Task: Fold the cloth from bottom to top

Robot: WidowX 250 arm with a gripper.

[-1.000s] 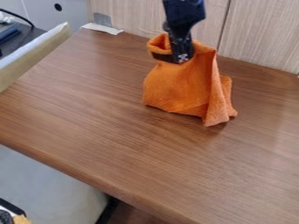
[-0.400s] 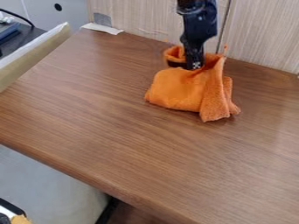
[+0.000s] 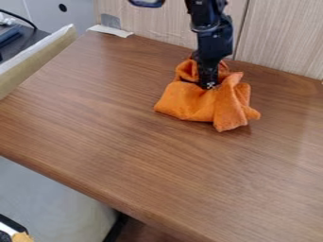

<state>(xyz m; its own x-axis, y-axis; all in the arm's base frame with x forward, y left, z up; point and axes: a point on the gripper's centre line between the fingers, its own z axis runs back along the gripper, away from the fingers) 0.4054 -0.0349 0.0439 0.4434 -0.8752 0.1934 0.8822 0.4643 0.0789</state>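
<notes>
If I pull the black metal claw (image 3: 208,85) away now, the crumpled orange fabric cloth (image 3: 187,103) may drag or stay bunched, because its folds crowd around the tip. The claw touches the cloth on the brown wooden desk (image 3: 120,127); its opening I cannot tell.

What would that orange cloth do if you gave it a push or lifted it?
The cloth looks floppy: it sags in soft folds around the gripper, so a push would likely crumple it. Its thin, fuzzy-looking fabric suggests it is light. It seems unlikely to roll, lying bunched with loose corners on the table.
</notes>
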